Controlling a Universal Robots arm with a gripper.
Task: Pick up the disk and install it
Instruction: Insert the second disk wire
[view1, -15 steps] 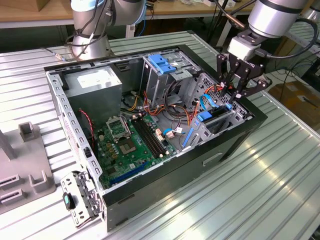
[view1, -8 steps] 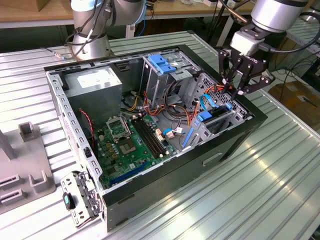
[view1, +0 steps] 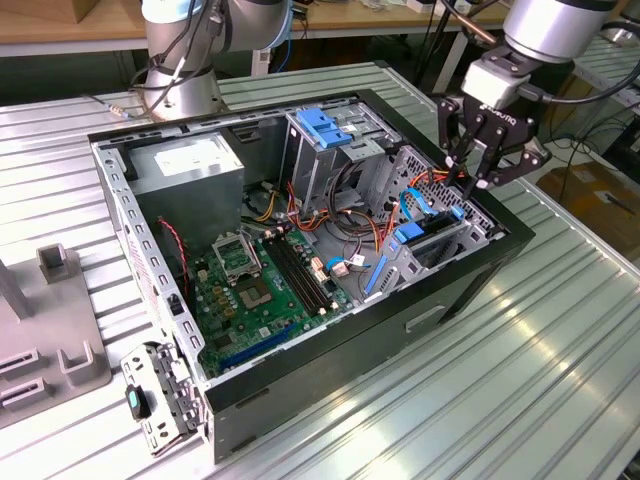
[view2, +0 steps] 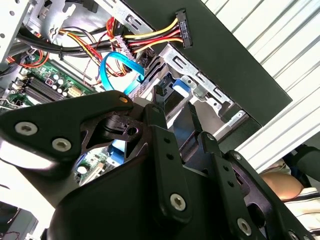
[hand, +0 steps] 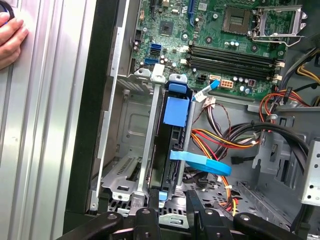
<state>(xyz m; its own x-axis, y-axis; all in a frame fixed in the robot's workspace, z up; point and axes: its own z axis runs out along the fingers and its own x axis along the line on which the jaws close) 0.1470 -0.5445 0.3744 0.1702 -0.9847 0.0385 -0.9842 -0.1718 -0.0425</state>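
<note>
Your gripper (view1: 478, 172) hangs nose-down over the open computer case (view1: 480, 262), fingers (hand: 196, 210) drawn close together and gripping nothing. Straight below the fingers, the disk (hand: 167, 150) stands on edge in its metal bay (hand: 127, 150), blue rail upward. No print on it is readable.

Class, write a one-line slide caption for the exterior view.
Gripper poised above the disk seated upright in the open computer case.
</note>
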